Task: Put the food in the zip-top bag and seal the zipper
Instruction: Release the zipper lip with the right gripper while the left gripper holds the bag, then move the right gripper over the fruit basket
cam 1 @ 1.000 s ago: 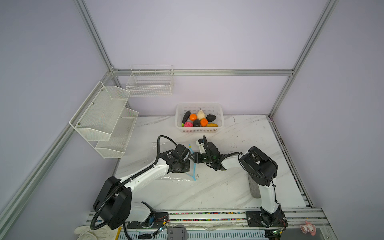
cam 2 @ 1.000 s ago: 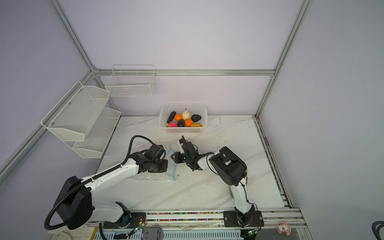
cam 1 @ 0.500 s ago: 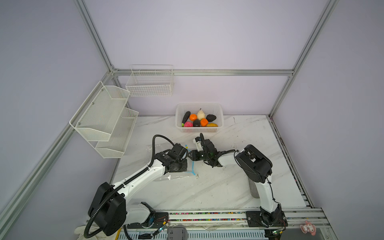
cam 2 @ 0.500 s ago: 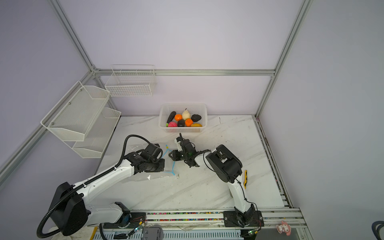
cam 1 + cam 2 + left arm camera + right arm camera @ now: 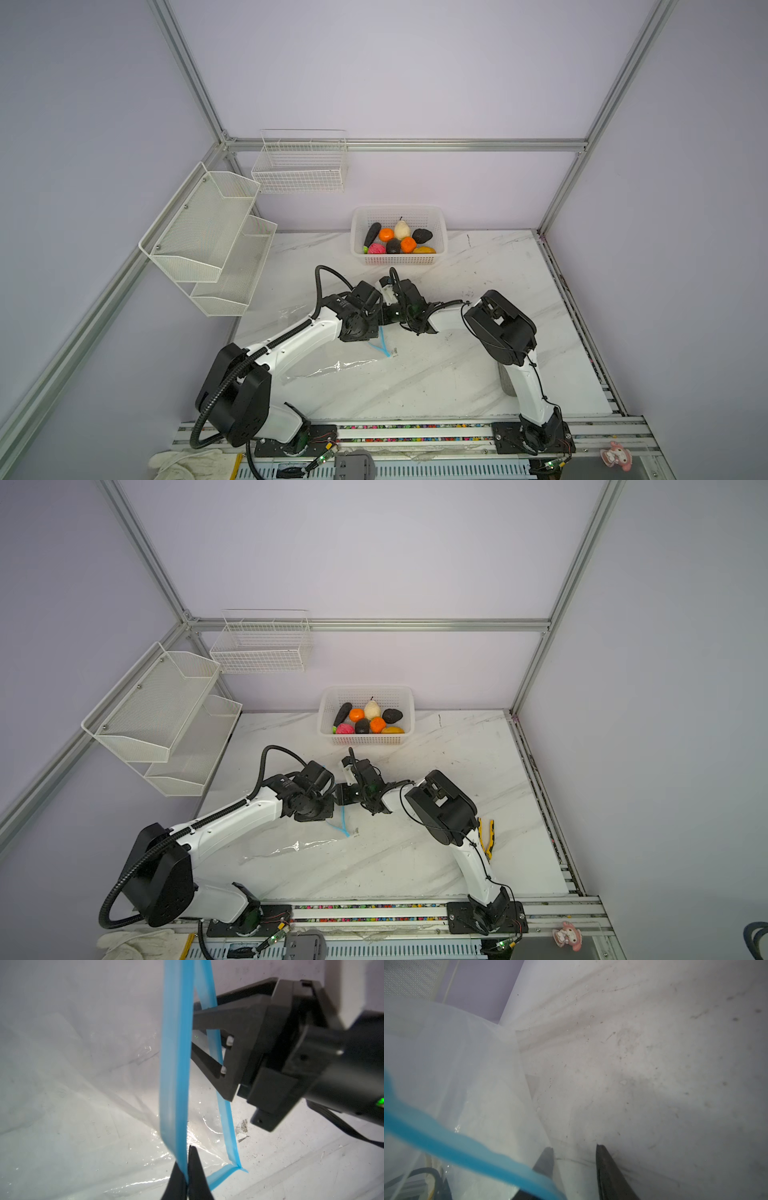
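The food [image 5: 399, 241] [image 5: 370, 721] lies in the white perforated basket [image 5: 399, 208] at the back. The clear zip-top bag [image 5: 332, 365] [image 5: 291, 848] lies flat at mid table, its mouth lifted. Its blue zipper [image 5: 382, 345] [image 5: 174, 1064] is parted into two lips. My left gripper [image 5: 188, 1159] [image 5: 374, 322] is shut on one lip. My right gripper [image 5: 574, 1147] [image 5: 193, 1032] faces it, open. The other lip [image 5: 225, 1109] runs between its fingers. One finger [image 5: 546, 1159] shows through the film.
Yellow-handled pliers [image 5: 486, 833] lie by the right arm's base link. White mesh shelves [image 5: 208, 241] and a wire basket [image 5: 299, 166] hang on the left and back walls. A white glove [image 5: 187, 465] lies off the table's front edge.
The left gripper stayed almost in place, keeping its hold on the zipper lip. The right gripper stays at the bag mouth, its jaws a touch wider.
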You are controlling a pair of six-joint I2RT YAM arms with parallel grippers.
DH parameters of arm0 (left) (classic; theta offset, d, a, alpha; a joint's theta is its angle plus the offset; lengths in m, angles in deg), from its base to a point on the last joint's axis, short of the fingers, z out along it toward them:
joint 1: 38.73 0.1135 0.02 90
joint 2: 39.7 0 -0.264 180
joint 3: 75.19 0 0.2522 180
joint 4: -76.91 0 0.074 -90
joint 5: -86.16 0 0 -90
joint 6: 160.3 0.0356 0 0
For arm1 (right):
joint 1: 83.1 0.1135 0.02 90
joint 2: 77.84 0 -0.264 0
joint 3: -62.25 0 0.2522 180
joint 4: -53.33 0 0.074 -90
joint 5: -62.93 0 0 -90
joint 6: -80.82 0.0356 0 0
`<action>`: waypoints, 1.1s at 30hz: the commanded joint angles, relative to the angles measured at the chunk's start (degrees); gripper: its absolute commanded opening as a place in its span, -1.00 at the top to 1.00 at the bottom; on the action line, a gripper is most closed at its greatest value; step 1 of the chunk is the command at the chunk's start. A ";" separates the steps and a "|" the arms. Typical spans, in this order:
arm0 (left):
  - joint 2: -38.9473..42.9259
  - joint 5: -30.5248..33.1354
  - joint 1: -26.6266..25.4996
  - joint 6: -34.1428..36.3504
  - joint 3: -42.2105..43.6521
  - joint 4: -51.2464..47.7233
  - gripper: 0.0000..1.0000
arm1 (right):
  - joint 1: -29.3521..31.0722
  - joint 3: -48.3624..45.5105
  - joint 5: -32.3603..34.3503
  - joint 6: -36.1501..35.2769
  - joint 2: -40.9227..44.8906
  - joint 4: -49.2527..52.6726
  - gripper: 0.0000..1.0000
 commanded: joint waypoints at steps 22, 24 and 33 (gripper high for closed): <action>-2.10 -4.01 1.92 1.75 -3.66 5.73 1.00 | -9.43 7.99 25.16 -10.17 18.08 34.84 -0.17; -2.09 -4.18 2.01 2.31 -4.19 5.77 1.00 | -11.78 13.89 30.54 -11.25 15.96 38.65 -0.17; -2.76 -5.46 2.97 3.50 -4.45 6.95 1.00 | -23.56 33.83 37.18 -13.48 3.73 44.03 -0.17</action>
